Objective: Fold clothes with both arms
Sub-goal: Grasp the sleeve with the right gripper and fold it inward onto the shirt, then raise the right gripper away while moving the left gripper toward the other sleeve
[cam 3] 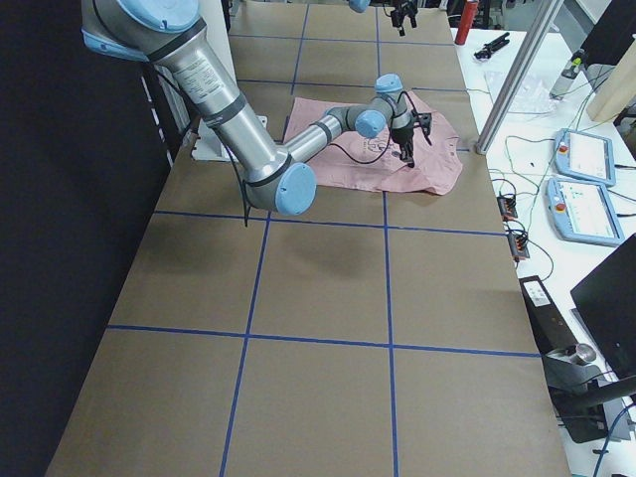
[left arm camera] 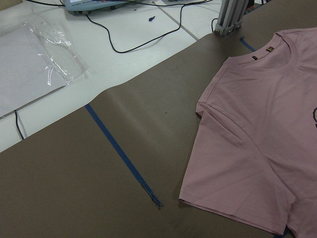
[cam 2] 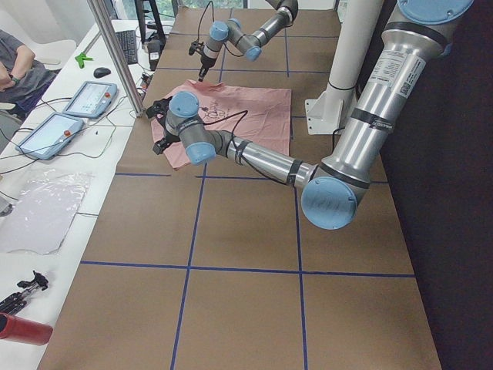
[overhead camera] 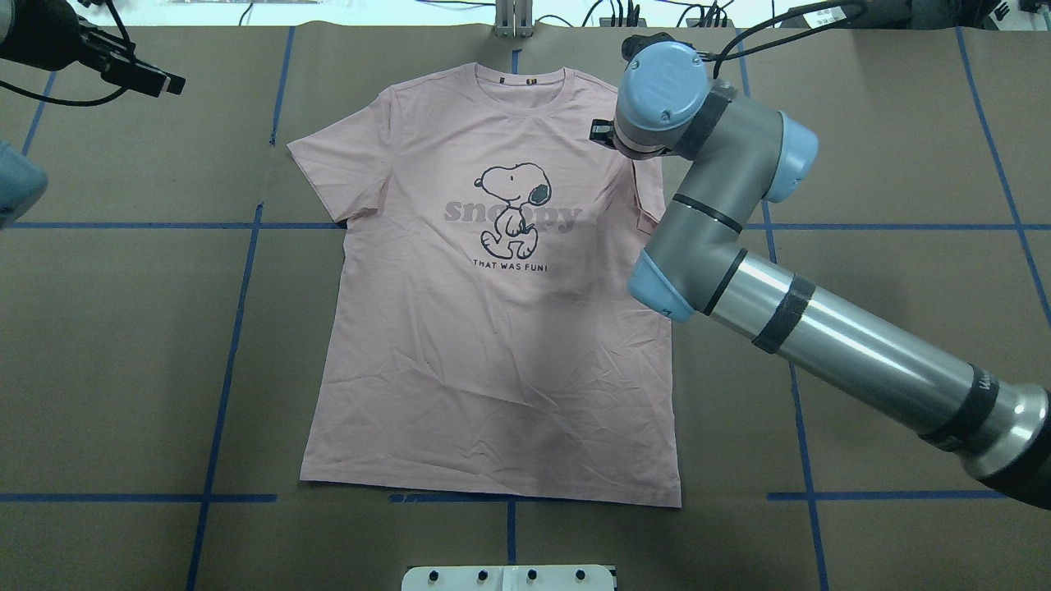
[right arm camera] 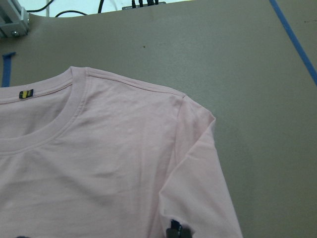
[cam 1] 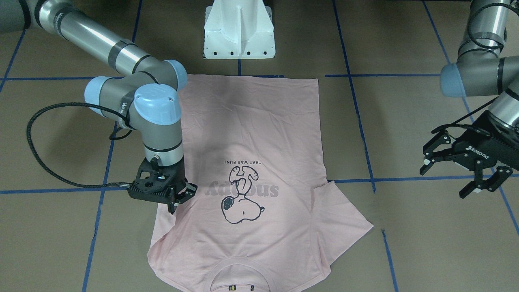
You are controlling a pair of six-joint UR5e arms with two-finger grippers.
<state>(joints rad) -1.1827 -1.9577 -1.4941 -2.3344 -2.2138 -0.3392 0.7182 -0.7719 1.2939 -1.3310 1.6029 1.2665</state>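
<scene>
1. White pedestal base (overhead camera: 509,578) sits at the robot's edge of the brown table (overhead camera: 123,369), which has a grid of blue tape lines (overhead camera: 230,353).
2. Pink T-shirt (overhead camera: 493,345) lies flat and face up mid-table. Its hem is nearest the base and its collar (overhead camera: 517,98) is at the far edge.
3. Dog print (overhead camera: 513,209) is on the chest over grey lettering (overhead camera: 460,213), with "THAT WAS FUN!" below it.
4. Right arm (overhead camera: 821,328) reaches in over the shirt's right side, wrist pointing down at a tilt.
5. Right gripper (cam 1: 175,205) is holding up the right sleeve (right arm camera: 198,163). In the wrist view the tips sit close together with the sleeve edge pinched between them, so the jaws are narrow and gripping fabric.
6. That sleeve is partly folded inward and held up above the table.
7. Left sleeve (overhead camera: 328,168) is spread flat on the table, away from both grippers.
8. Left gripper (cam 1: 446,180) is above bare table, well off the shirt on the left-sleeve side. Jaws are wide apart and hold nothing.
9. Small black-and-yellow neck label (right arm camera: 26,93) is inside the collar.
10. Past the far table edge there is an aluminium post (left arm camera: 230,17) and a white desk with a clear plastic bag (left arm camera: 34,64), cables (left arm camera: 148,34) and two teach pendants (cam 2: 88,96).
11. A person (cam 2: 15,62) is seated at the far corner in the left side view.
</scene>
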